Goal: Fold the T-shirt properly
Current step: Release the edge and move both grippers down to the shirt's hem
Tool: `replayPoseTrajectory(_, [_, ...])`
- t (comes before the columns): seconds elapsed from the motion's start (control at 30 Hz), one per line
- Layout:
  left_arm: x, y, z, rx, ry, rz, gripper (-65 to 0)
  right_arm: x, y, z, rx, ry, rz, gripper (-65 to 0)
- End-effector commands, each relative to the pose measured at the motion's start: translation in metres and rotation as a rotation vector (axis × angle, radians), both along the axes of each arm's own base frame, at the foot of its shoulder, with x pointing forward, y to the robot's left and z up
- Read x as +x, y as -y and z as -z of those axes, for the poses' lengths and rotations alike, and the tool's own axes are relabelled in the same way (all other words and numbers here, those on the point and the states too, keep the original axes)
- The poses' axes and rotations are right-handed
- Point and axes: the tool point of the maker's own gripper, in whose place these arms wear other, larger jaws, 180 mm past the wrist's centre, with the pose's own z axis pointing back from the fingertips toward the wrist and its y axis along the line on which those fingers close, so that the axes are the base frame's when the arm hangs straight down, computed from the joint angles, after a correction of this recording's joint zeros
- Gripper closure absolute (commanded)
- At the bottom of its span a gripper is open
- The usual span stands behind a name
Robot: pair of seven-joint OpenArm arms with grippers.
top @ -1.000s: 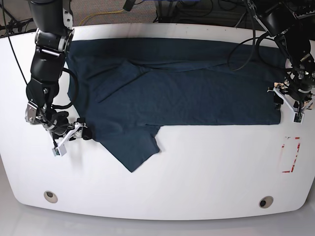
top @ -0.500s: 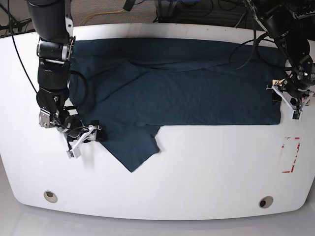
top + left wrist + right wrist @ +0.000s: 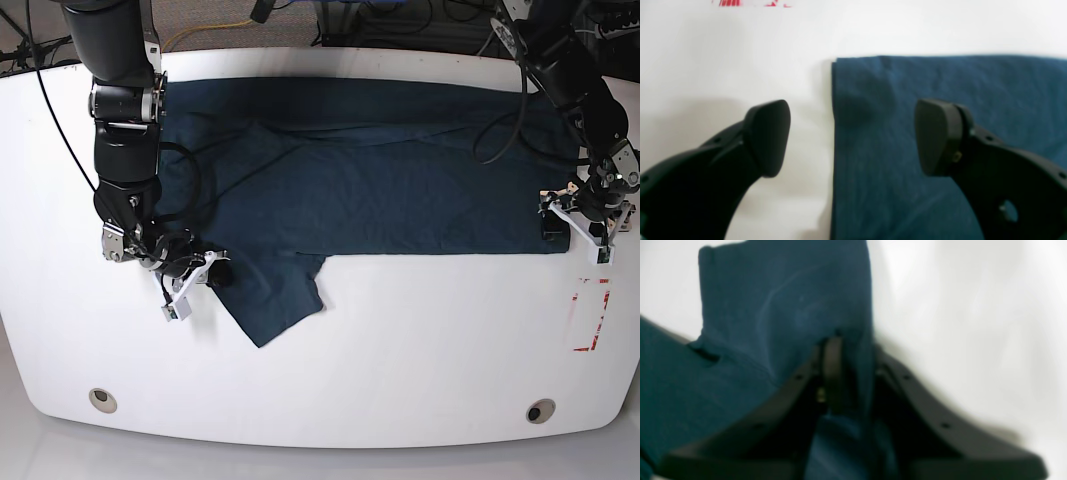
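The dark navy-teal T-shirt (image 3: 380,190) lies spread across the white table, with one sleeve (image 3: 275,305) pointing toward the front edge. My right gripper (image 3: 195,280) sits at the sleeve's left edge. The right wrist view shows this gripper (image 3: 851,343) shut on a raised fold of the shirt cloth (image 3: 773,300). My left gripper (image 3: 575,225) is at the shirt's right end. It stands open (image 3: 850,133) astride the cloth's straight edge, one finger (image 3: 768,133) over bare table and the other over the shirt (image 3: 940,80).
A red rectangular marking (image 3: 590,315) is on the table right of the shirt; it also shows at the top of the left wrist view (image 3: 750,3). Two round holes (image 3: 102,398) (image 3: 540,410) sit near the front edge. Cables run behind the table.
My right gripper slid rightward to the sleeve's edge and closed on the cloth. My left gripper opened wider and shifted slightly at the shirt's right end.
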Motion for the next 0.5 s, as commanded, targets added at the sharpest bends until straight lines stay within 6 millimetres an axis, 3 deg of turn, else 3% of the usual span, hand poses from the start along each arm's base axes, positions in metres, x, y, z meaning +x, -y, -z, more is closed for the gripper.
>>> replayPoseTrajectory(0.0, [0.014, -0.001, -0.009, -0.007, 0.04, 0.007, -54.9, 0.012, 0.005, -0.015, -0.01, 0.039, 0.001, -3.3])
replayPoseTrajectory(0.3, [0.032, 0.016, 0.011, -0.068, 0.055, 0.058, -54.9, 0.012, 0.006, -0.016, -0.012, 0.041, 0.0, -2.7])
replayPoseTrajectory(0.47, [0.037, 0.015, 0.018, -0.1, 0.037, 0.048, -54.7, 0.012, 0.008, -0.016, -0.015, 0.041, 0.002, -2.4])
